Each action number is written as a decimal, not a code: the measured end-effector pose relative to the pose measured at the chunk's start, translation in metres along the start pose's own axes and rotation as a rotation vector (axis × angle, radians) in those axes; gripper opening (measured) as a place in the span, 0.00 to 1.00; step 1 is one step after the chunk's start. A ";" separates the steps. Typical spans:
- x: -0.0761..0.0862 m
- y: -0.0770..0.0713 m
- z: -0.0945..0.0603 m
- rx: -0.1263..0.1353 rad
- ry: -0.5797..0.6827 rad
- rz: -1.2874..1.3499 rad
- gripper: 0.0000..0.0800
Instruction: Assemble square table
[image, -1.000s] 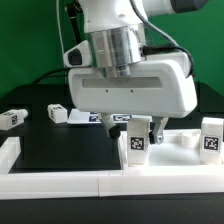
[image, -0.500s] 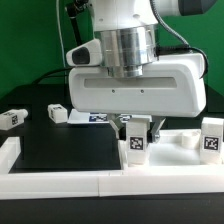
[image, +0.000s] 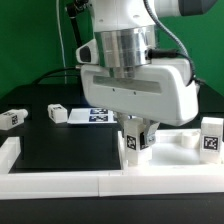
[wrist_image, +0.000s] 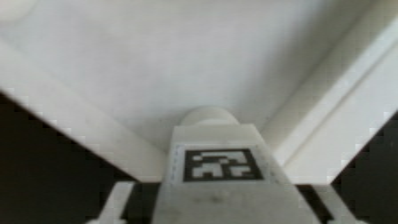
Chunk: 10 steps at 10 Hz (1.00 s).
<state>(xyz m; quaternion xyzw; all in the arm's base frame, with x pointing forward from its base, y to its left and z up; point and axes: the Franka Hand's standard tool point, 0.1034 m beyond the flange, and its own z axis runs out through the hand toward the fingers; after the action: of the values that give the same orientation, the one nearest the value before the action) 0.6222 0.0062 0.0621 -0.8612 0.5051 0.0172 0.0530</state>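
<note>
Early days, I reckon: gripper (image: 137, 140) fingers pinched narrow around one leg (image: 131, 145) standing on the tabletop (image: 178, 140), lower middle of frame. Two other legs (image: 12, 117) sit loose, the third seemingly attached.

The arm (image: 122, 30) hung upright from above, its silver wrist (image: 122, 52) set squarely over the broad white housing (image: 135, 92), which was turned slightly off square to the exterior camera. The gripper (image: 137, 138) pointed straight down. Its two dark fingers (image: 149, 133) reached below the housing and were drawn in against opposite sides of a leg (image: 131, 145) standing between them. In the wrist view the fingers (wrist_image: 118, 205) flanked that leg (wrist_image: 221, 165) closely, with no gap showing on either side.
</note>
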 end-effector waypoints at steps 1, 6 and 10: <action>0.001 -0.001 0.000 0.004 -0.008 0.151 0.36; 0.000 -0.006 0.003 0.078 -0.086 0.734 0.36; -0.003 -0.015 -0.005 0.106 -0.005 0.141 0.77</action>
<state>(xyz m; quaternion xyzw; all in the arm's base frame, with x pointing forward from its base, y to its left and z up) 0.6341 0.0154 0.0688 -0.8195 0.5645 -0.0036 0.0987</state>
